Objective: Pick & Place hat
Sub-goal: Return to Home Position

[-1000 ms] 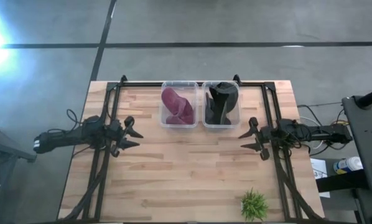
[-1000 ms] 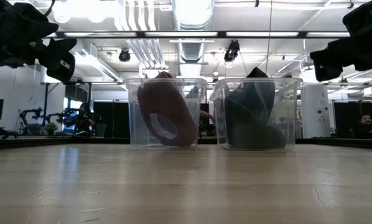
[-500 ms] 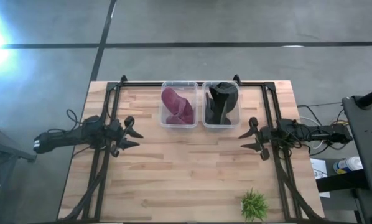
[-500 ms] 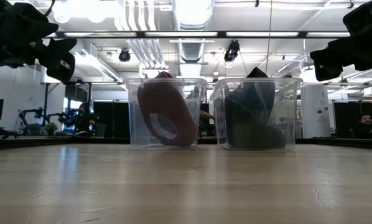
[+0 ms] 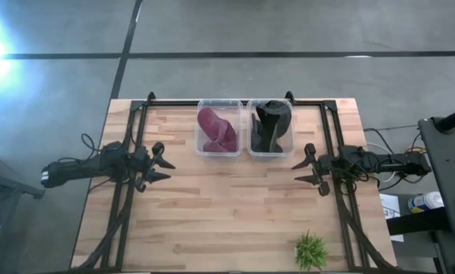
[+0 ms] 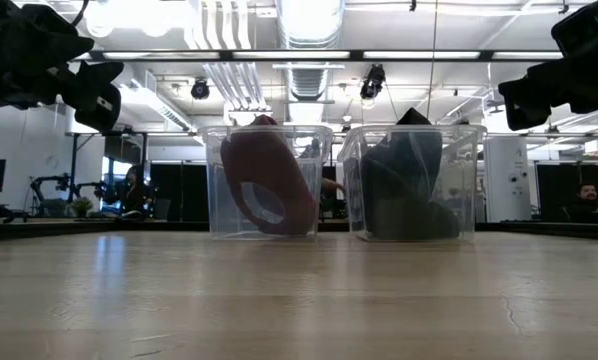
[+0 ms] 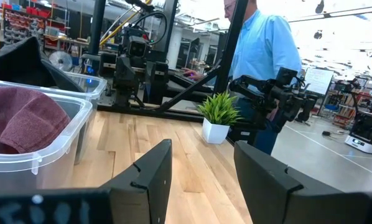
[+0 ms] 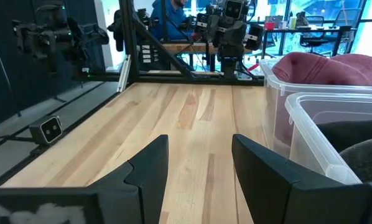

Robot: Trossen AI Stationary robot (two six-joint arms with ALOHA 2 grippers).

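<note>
- Gray concrete floor surrounds your wooden table; a person in a light blue shirt stands beyond it.
- Two clear bins sit side by side at the back edge: your right bin holds the dark gray cap, the left bin a maroon cap.
- Your left gripper and right gripper hover near the table's sides, jaws partly open and empty.
- A small plant stands at the front right.

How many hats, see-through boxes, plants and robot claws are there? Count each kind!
Hats: 2, the maroon cap and the dark gray cap
Clear bins: 2, the left bin and the right bin
Plants: 1, the potted plant
Grippers: 2, the left gripper and the right gripper, both open
Total: 7
</note>
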